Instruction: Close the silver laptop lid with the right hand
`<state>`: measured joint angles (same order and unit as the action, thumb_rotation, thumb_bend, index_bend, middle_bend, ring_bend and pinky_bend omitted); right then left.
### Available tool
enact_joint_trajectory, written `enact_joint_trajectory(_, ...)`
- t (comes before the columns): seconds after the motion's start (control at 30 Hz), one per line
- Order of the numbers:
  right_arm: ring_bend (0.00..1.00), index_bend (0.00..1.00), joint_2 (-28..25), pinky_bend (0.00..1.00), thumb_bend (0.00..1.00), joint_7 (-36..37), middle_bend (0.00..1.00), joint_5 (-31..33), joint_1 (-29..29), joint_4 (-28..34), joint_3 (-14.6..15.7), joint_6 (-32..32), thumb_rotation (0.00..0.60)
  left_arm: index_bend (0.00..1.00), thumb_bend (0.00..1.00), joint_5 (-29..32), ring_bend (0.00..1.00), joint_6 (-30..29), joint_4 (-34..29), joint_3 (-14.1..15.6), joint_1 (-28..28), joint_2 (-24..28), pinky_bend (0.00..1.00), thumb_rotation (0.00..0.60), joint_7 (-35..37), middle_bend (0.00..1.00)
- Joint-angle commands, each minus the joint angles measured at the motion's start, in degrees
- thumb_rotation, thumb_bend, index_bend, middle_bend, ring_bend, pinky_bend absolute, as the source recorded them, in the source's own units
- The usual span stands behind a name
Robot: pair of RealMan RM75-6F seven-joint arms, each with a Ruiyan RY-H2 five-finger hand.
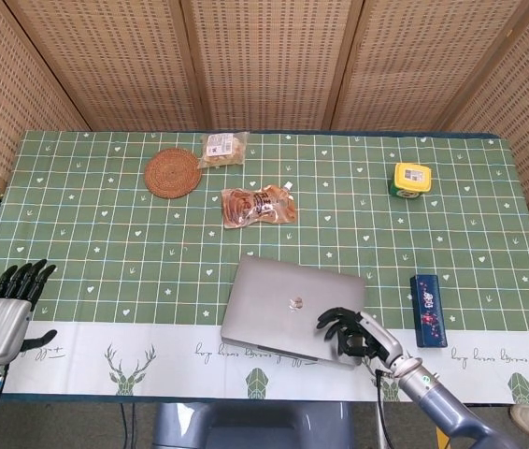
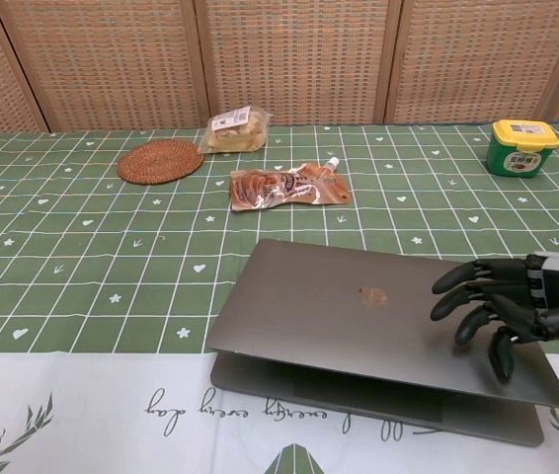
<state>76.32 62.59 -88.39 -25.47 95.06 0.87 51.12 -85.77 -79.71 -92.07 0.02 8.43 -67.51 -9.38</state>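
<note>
The silver laptop [image 1: 288, 307] [image 2: 359, 326] lies near the table's front edge, its lid almost down with only a thin gap left over the base. My right hand [image 1: 349, 332] [image 2: 502, 306] presses on the lid's right part with curled black fingers. It holds nothing. My left hand [image 1: 7, 309] hangs at the far left by the table edge, fingers straight and apart, empty.
A blue box [image 1: 425, 310] lies right of the laptop. Behind it are a brown snack pouch [image 1: 258, 206] [image 2: 287, 186], a woven coaster [image 1: 173, 172] [image 2: 160, 160], a small wrapped pack [image 1: 222, 148] and a yellow-lidded green tub [image 1: 411, 180] [image 2: 522, 146].
</note>
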Motion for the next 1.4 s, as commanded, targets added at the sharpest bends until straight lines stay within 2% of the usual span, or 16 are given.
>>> enact_joint_trajectory(0.03, 0.43, 0.36, 0.7, 0.61, 0.86, 0.5, 0.43, -0.2, -0.1, -0.7, 0.4, 0.2, 0.600, 0.00, 0.08, 0.1, 0.00, 0.2, -0.1, 0.1, 0.0, 0.0, 0.00, 0.600, -0.1, 0.00)
enact_joint_trajectory(0.5, 0.43, 0.36, 3.9, 0.61, 0.86, 3.4, 0.43, -1.1, -0.2, -4.5, 2.4, 0.5, 0.600, 0.00, 0.08, 0.9, 0.00, 1.1, -0.1, 0.1, 0.2, -0.1, 0.00, 0.600, -1.0, 0.00)
enact_joint_trajectory(0.9, 0.43, 0.36, 4.4, 0.61, 0.85, 4.4, 0.43, -1.8, -0.7, -5.2, 3.4, 1.2, 0.600, 0.00, 0.08, 0.9, 0.00, 1.2, -0.3, 0.2, 0.2, 0.0, 0.00, 0.600, -1.2, 0.00)
enact_joint_trajectory(1.0, 0.43, 0.35, 3.7, 0.60, 0.84, 4.2, 0.42, -2.3, -0.3, -4.7, 3.1, 3.3, 0.600, 0.00, 0.08, 0.9, 0.00, 1.0, -0.3, 0.1, 0.2, 0.1, 0.00, 0.600, -1.1, 0.00)
enact_joint_trajectory(1.17, 0.35, 0.28, 1.1, 0.48, 0.72, 0.7, 0.32, -2.9, 1.0, -3.3, 1.5, 9.0, 0.600, 0.00, 0.08, 0.6, 0.00, 0.5, -0.2, 0.1, 0.1, 0.1, 0.00, 0.600, -0.8, 0.00)
enact_joint_trajectory(1.27, 0.23, 0.22, -1.6, 0.31, 0.62, -2.3, 0.21, -2.7, 2.0, -2.7, 0.2, 12.7, 0.600, 0.00, 0.08, 0.4, 0.00, 0.1, -0.2, 0.0, 0.0, 0.1, 0.00, 0.600, -0.5, 0.00)
enact_joint_trajectory(1.4, 0.13, 0.17, -5.2, 0.16, 0.54, -5.6, 0.11, -1.6, 3.4, -2.4, -1.0, 15.9, 0.600, 0.00, 0.08, 0.2, 0.00, -0.3, -0.3, -0.1, -0.1, 0.2, 0.00, 0.600, -0.3, 0.00)
